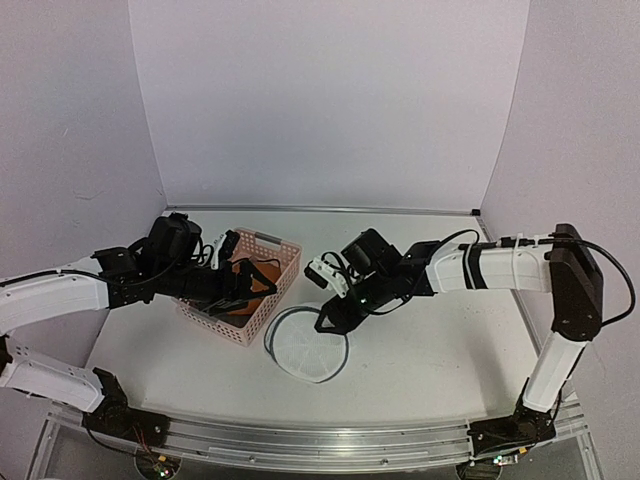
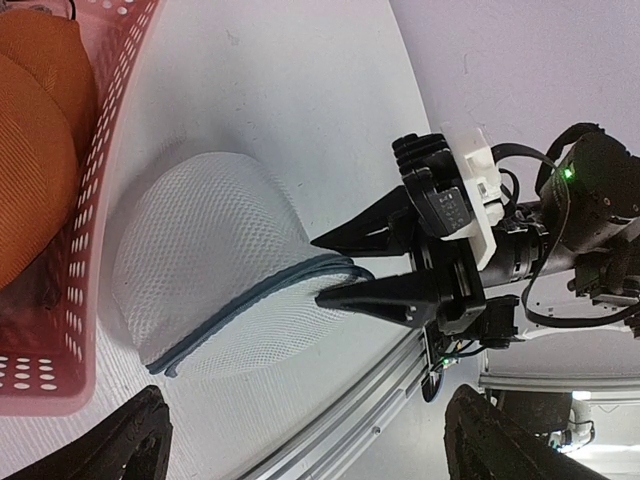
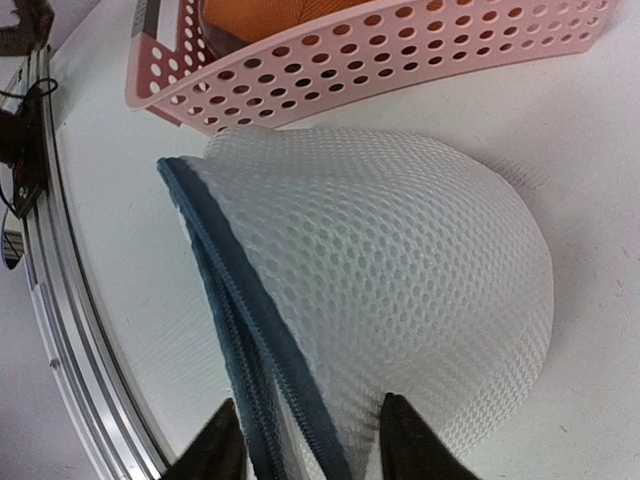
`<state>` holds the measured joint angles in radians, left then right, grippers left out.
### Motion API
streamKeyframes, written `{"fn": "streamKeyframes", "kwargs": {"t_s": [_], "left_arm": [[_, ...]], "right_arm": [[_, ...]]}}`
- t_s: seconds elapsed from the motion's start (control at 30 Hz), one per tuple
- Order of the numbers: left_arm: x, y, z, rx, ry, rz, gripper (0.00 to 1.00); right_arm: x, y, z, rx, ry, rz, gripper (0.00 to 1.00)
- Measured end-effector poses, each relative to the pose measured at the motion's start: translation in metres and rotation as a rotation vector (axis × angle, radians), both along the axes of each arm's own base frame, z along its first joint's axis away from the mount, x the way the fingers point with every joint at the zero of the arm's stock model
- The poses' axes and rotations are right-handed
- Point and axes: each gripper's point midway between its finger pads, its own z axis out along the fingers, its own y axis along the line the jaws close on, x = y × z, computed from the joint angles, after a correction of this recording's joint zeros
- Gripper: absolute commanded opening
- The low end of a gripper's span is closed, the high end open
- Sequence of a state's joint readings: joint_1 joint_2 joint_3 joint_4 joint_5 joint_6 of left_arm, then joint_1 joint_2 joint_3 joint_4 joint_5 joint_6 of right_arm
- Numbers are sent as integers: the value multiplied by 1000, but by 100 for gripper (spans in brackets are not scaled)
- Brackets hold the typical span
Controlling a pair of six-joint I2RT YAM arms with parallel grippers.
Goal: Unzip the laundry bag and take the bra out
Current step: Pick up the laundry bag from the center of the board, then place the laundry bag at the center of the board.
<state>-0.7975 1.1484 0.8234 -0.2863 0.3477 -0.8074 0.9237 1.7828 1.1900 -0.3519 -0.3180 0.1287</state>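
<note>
The laundry bag [image 1: 305, 350] lies puffed up on the table in front of the pink basket, its blue-grey zip rim facing the near rail. It also shows in the left wrist view [image 2: 210, 240] and the right wrist view [image 3: 400, 270]. My right gripper [image 1: 326, 322] is partly open, its two fingers straddling the bag's zip rim [image 3: 250, 330]; it also appears in the left wrist view [image 2: 322, 268]. The orange bra [image 1: 258, 292] lies in the basket, also seen in both wrist views [image 2: 35, 150] [image 3: 260, 15]. My left gripper [image 1: 238, 285] is over the basket, open wide and empty [image 2: 315, 450].
The pink lattice basket [image 1: 275, 250] stands left of centre, its wall right beside the bag [image 2: 110, 130] [image 3: 400, 60]. The aluminium rail [image 1: 320, 445] runs along the table's near edge. White walls close the back and sides.
</note>
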Motion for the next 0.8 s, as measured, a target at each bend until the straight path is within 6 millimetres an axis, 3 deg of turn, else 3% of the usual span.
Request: {"fn": "streamKeyframes", "kwargs": {"t_s": [0.1, 0.37, 0.8], "left_arm": [[0, 0, 0, 0, 0, -1, 96], [-2, -2, -1, -3, 9, -13, 96], [-1, -3, -5, 1, 15, -15, 95]], "right_arm": [[3, -1, -1, -5, -9, -18, 0], [21, -6, 2, 11, 4, -112, 0], [69, -56, 20, 199, 253, -515, 0]]}}
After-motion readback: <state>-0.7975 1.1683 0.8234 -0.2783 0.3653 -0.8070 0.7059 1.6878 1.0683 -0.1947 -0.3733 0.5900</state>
